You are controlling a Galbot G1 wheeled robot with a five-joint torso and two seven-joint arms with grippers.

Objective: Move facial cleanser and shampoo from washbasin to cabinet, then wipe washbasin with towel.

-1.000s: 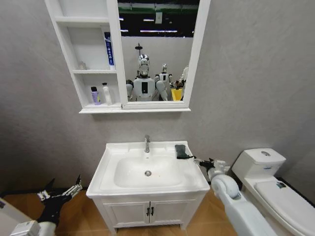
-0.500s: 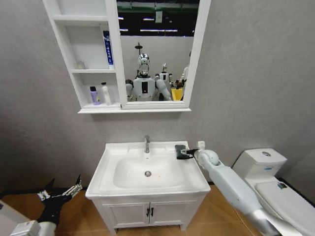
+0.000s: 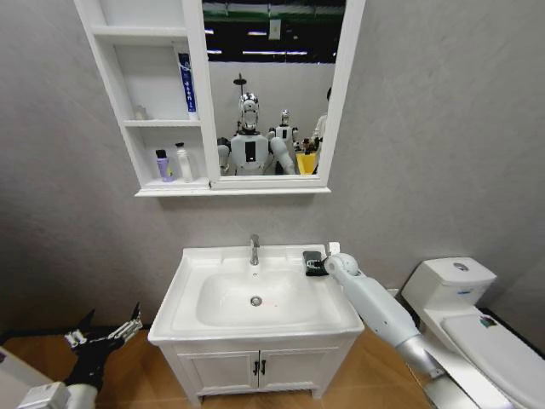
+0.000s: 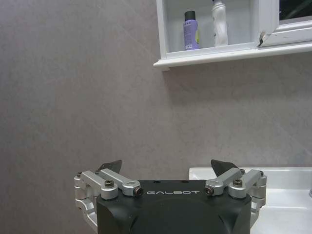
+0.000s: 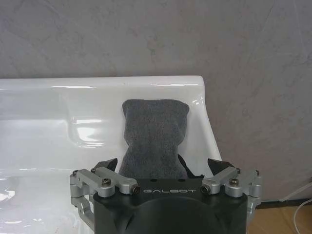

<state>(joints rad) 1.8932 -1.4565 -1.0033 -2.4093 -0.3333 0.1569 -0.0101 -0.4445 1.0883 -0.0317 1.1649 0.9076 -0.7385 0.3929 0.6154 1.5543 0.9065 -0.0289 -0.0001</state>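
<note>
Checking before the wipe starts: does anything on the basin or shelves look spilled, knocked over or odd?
Nothing stands out. Both bottles stand upright in the cabinet's bottom compartment, the washbasin looks clean, and the towel lies on its back right rim, slightly pinched in the middle, with the right gripper open at its near end.

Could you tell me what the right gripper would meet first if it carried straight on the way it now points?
Most likely the dark grey folded towel on the white ceramic washbasin's back right rim: the open right gripper already straddles its near end. Beyond it comes the grey wall.
</note>
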